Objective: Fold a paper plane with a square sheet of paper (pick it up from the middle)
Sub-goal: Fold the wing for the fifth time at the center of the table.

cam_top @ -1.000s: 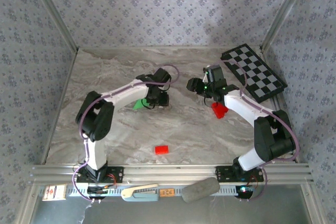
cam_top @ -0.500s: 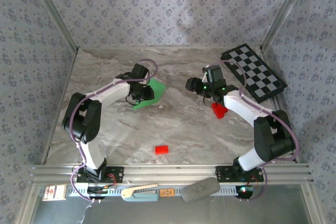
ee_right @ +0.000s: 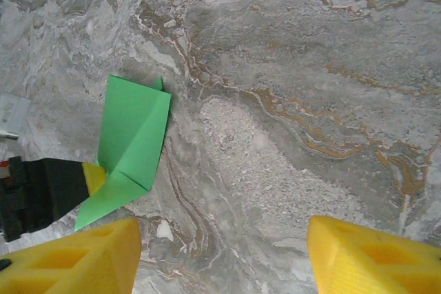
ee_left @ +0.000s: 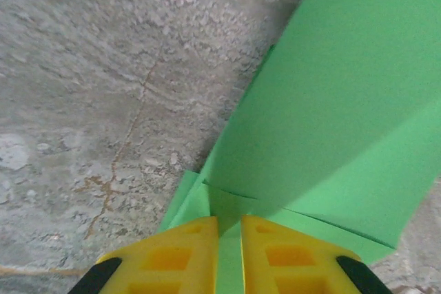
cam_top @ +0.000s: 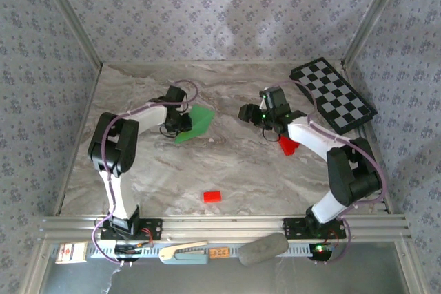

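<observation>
The square sheet of paper (cam_top: 196, 123) is bright green and partly folded, lying on the marble table left of centre. In the left wrist view its layers (ee_left: 331, 101) rise away from the jaws, a corner running into the narrow slit between them. My left gripper (cam_top: 180, 123) (ee_left: 229, 239) is still slightly open around that corner at the sheet's left edge. My right gripper (cam_top: 247, 113) (ee_right: 224, 253) hangs open over bare table to the sheet's right, nothing between its fingers. Its view shows the paper (ee_right: 131, 142) with the left gripper's yellow fingertip (ee_right: 93, 175) against it.
A red wedge-shaped piece (cam_top: 288, 145) lies under the right arm's forearm. A small red block (cam_top: 211, 196) sits nearer the front, in the middle. A checkerboard (cam_top: 333, 94) lies at the back right corner. Patterned walls enclose the table.
My left gripper has moved left and back, uncovering the green sheet, and its jaws have narrowed around the sheet's corner. My right gripper has shifted slightly left and opened a little wider.
</observation>
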Motion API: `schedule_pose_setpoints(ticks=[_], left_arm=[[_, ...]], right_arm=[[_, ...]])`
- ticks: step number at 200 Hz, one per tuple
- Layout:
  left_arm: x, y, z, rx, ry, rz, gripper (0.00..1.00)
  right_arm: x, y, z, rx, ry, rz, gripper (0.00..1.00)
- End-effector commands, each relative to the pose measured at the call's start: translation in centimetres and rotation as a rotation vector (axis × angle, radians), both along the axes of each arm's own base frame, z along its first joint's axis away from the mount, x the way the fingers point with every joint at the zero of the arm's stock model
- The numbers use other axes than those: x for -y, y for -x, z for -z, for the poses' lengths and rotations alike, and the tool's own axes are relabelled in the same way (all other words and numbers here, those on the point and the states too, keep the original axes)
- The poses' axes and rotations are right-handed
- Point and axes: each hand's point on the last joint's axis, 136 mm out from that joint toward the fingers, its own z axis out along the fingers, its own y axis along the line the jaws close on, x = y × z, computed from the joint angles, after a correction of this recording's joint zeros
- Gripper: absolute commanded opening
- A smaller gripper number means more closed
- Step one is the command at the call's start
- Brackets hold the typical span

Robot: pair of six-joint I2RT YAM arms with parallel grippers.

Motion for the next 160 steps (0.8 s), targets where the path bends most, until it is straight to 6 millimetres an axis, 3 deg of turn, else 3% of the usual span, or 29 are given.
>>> schedule_pose_setpoints(ticks=[1, 58, 127, 160], left_arm=[[0.3, -0.7, 0.1, 0.005, 0.000, 0.014, 0.16], [2.7, 0.2, 0.0, -0.006, 0.073, 0.112, 0.12], [7.9, 4.4, 0.8, -0.043, 0.091, 0.278, 0.12], [8.8, 5.5, 0.8, -0.051, 0.097, 0.311, 0.12]], right_arm=[[-1.2, -0.3, -0.3, -0.005, -0.010, -0.033, 0.66], [-3.2, -0.3, 0.8, -0.039, -0.021, -0.076, 0.65], [-5.3, 1.0, 3.1, -0.110, -0.053, -0.113, 0.61], [-6.7, 1.6, 4.0, -0.142, -0.072, -0.139, 0.58]])
